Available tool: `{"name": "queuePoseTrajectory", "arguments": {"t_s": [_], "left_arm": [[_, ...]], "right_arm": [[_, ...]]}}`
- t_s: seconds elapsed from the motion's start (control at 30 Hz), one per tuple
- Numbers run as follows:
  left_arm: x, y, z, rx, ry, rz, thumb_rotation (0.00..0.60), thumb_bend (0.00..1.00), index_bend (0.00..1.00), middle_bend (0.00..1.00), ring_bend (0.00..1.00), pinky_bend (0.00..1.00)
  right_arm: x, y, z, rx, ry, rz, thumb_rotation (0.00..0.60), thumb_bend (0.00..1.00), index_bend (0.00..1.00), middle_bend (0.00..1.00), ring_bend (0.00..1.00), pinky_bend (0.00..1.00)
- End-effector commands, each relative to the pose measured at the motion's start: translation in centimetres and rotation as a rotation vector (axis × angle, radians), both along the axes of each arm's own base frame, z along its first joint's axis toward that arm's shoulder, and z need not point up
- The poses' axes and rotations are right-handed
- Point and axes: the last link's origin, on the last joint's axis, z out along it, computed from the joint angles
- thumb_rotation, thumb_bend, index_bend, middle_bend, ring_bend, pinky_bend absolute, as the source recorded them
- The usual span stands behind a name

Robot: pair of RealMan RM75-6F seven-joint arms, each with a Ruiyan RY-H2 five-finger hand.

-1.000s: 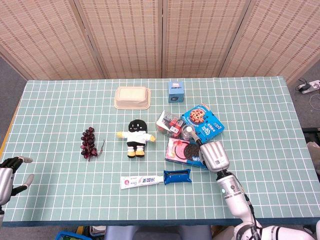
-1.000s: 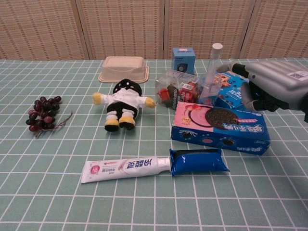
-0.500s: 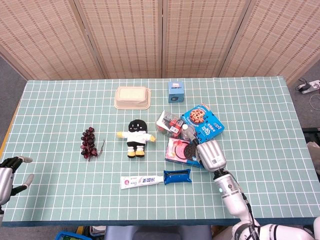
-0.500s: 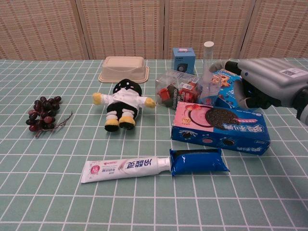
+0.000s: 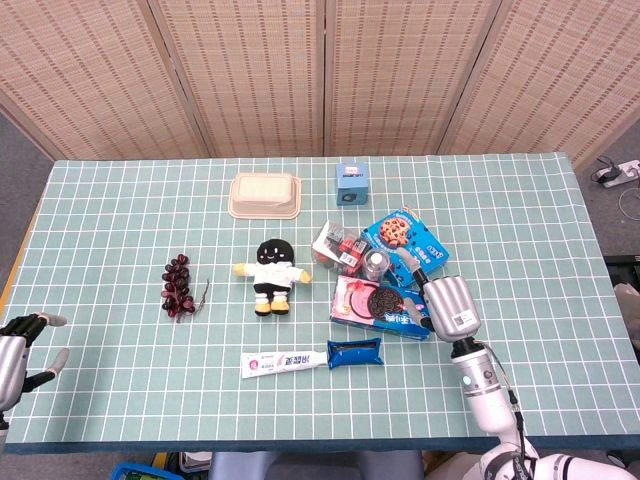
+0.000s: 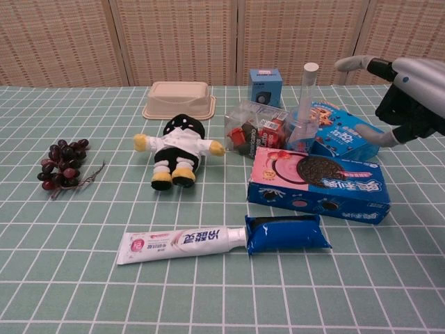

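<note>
Right hand [image 6: 407, 97], silver and black, hangs empty with fingers spread, thumb and a finger pointing toward the clear plastic bottle with white cap [image 6: 304, 108]. Bottle stands upright, long axis vertical, just left of the hand and apart from it, wedged between the clear packet of red snacks [image 6: 254, 129] and the blue cookie box [image 6: 341, 132]. Pink-and-blue sandwich-cookie box [image 6: 316, 182] lies flat in front of the bottle, below the hand. Right hand is the nearer one by far; left hand [image 5: 20, 345] sits at the table's far left edge, fingers apart, holding nothing, well apart from everything.

Chest view shows the bottle's height and the gap to the fingers [image 6: 354, 64]; head view shows only its cap end [image 5: 378, 262] from above, but gives the hand [image 5: 450, 308] lying over the sandwich-cookie box's right end, toward the robot from the bottle.
</note>
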Motion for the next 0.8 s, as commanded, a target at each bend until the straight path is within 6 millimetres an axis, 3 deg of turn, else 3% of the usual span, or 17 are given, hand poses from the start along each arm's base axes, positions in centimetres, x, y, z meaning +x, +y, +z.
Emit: {"name": "queuePoseTrajectory", "arguments": {"t_s": [0.03,0.27,0.8], "left_arm": [[0.0,0.0,0.0,-0.001,-0.001,0.000,0.600,0.32,0.47,0.39,0.36,0.53],[-0.1,0.1,0.1,-0.001,-0.006,0.003,0.600,0.32,0.47,0.39,0.36,0.53],[0.0,0.0,0.2,-0.001,-0.009,-0.002,0.600,0.32,0.47,0.39,0.36,0.53]], "right_arm": [[0.4,-1.0,0.1,-0.014,-0.033,0.001,0.600,0.24,0.14,1.00,1.00,1.00],[1.6,-3.5,-1.3,0.026,-0.107,-0.023,0.600,0.17,0.26,1.00,1.00,1.00],[2.8,-6.4,-3.9,0.079,-0.296,-0.075,0.600,0.22,0.39,1.00,1.00,1.00]]}}
